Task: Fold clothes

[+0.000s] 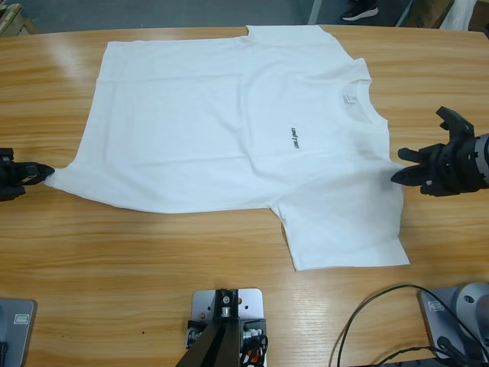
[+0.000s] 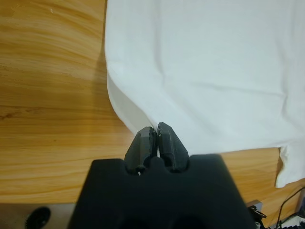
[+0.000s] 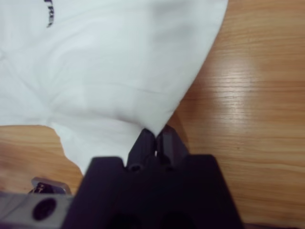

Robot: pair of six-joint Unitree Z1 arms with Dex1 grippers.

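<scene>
The white T-shirt point(image 1: 229, 115) lies flat on the wooden table point(image 1: 153, 260), neck to the right and hem to the left. Small dark lettering point(image 1: 295, 138) marks the chest, and a white label point(image 1: 348, 98) sits in the collar. My left gripper point(image 1: 42, 173) point(image 2: 157, 130) is shut on the hem's near corner, pulling it into a point. My right gripper point(image 1: 399, 174) point(image 3: 155, 134) is shut on the shirt's edge at the near shoulder, above the near sleeve point(image 1: 348, 233).
Black cables point(image 1: 382, 321) loop at the table's front right. Beyond the far edge a shoe point(image 1: 359, 11) rests on the floor. Bare wood runs along the front of the table and at both ends.
</scene>
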